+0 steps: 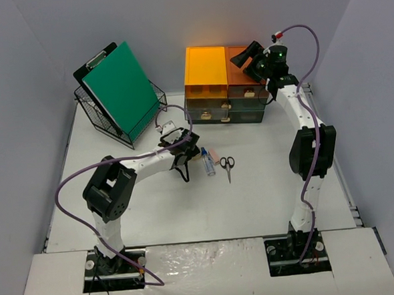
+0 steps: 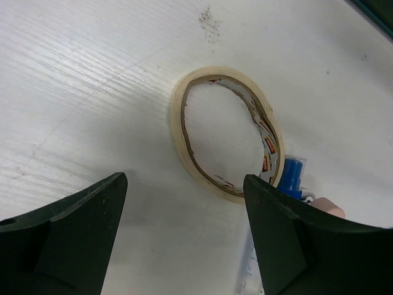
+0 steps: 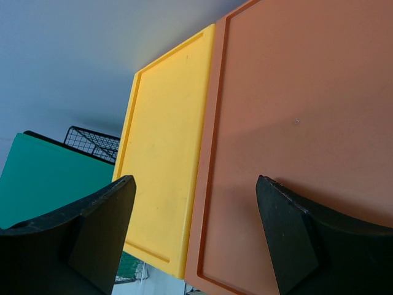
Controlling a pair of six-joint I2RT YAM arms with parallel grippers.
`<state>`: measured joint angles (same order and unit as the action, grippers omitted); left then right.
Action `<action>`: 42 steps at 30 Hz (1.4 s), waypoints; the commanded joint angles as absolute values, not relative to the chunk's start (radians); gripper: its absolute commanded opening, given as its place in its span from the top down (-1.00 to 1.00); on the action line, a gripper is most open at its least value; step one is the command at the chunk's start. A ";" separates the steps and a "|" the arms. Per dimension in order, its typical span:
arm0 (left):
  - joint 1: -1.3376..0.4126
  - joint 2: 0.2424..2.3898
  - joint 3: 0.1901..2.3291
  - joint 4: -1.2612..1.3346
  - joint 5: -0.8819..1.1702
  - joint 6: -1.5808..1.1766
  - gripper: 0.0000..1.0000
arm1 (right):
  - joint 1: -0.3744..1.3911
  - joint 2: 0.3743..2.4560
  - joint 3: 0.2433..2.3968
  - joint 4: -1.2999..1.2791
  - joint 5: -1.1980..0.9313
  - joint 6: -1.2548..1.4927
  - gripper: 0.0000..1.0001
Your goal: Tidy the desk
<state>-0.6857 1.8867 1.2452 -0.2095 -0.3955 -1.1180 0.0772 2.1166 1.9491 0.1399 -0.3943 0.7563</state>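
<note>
The desk (image 1: 253,197) is a white tabletop walled on three sides. At its middle a beige tape roll (image 2: 178,117) lies flat, with a blue-capped bottle and a pink eraser (image 2: 326,210) beside it. My left gripper (image 2: 184,181) hangs low over the desk, open and empty, and the tape roll lies just beyond its fingertips. From above, the left gripper (image 1: 182,162) hides the roll. My right gripper (image 3: 195,181) is open and empty, raised over the orange lid (image 3: 307,92) of the drawer boxes at the back.
Scissors (image 1: 227,164) lie right of the bottle. A yellow-lidded box (image 1: 205,70) and an orange-lidded one (image 1: 241,74) sit on dark drawers (image 1: 225,109) at the back. A wire basket (image 1: 87,107) holding a black clipboard and a green folder (image 1: 120,92) stands back left.
</note>
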 commanded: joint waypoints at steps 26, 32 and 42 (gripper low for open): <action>-0.680 1.963 1.385 -0.400 -0.481 -1.210 -0.35 | 0.069 2.097 1.912 0.037 -0.427 0.754 -0.53; -0.675 1.937 1.358 -0.328 -0.483 -1.188 -0.36 | 0.068 2.097 1.905 0.038 -0.436 0.756 -0.53; -0.672 1.919 1.335 -0.278 -0.481 -1.170 -0.36 | 0.069 2.097 1.893 0.038 -0.440 0.755 -0.53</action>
